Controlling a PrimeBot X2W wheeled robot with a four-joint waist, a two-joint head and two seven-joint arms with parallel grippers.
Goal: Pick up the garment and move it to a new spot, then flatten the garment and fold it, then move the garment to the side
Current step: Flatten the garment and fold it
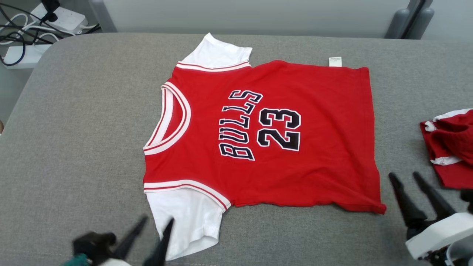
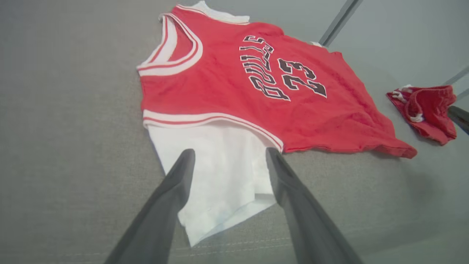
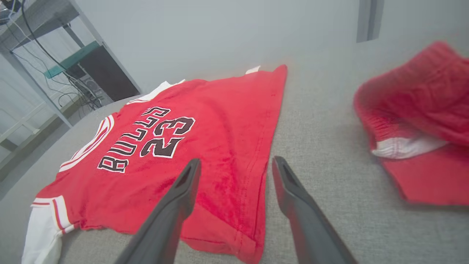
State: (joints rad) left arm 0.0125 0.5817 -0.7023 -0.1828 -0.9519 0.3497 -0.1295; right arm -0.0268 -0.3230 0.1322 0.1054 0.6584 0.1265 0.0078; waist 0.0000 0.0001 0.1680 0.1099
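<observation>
The garment (image 1: pixel 266 136) is a red jersey with white sleeves and "BULLS 23" on its chest. It lies spread flat on the grey surface, neck toward the left, hem toward the right. My left gripper (image 1: pixel 157 221) hovers open over the near white sleeve (image 2: pixel 220 168), its fingers apart with nothing between them. Over the hem's near corner (image 3: pixel 234 205), my right gripper (image 1: pixel 404 175) stands open, empty too. The jersey (image 2: pixel 234 80) shows in the left wrist view, and again as the jersey (image 3: pixel 176 146) in the right wrist view.
A crumpled red garment with white trim (image 1: pixel 451 147) lies at the right edge of the grey padded surface (image 1: pixel 74 147). Power strips and cables (image 1: pixel 33 29) sit beyond the far left corner. A grey wall panel runs behind the surface.
</observation>
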